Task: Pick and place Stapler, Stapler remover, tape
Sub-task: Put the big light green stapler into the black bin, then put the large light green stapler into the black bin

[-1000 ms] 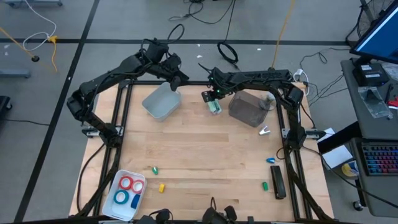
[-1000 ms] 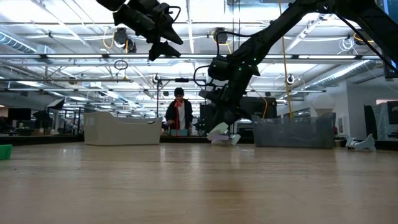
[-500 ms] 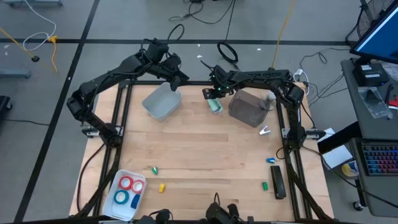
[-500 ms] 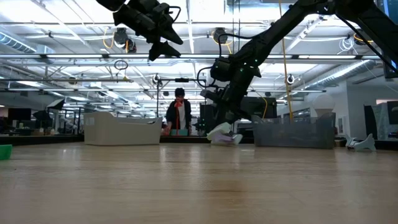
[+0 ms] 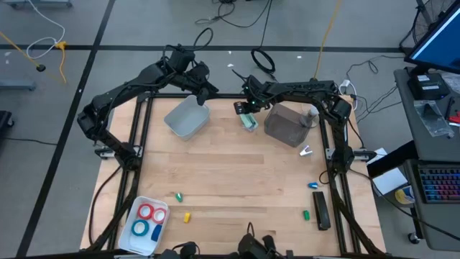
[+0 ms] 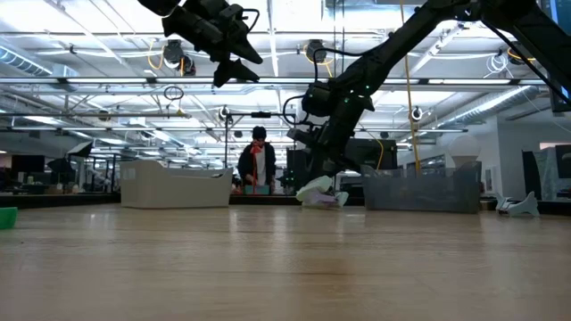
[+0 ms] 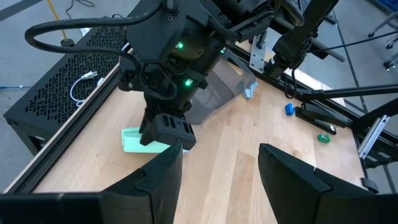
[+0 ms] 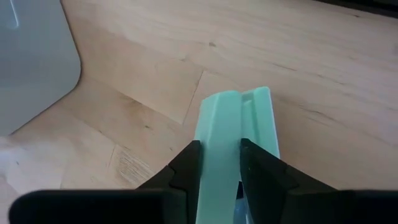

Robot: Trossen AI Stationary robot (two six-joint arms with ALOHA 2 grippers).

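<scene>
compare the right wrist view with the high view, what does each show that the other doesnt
Only the right wrist view shows close up the right gripper with its fingers closed on the sides of the mint-green stapler. Only the high view shows the white tray holding the tape rolls, and the left gripper open. Both show the pale bin.

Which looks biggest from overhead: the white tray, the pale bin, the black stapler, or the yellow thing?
1. White tray
2. Pale bin, somewhat smaller
3. Black stapler
4. Yellow thing, by far the smallest
</scene>
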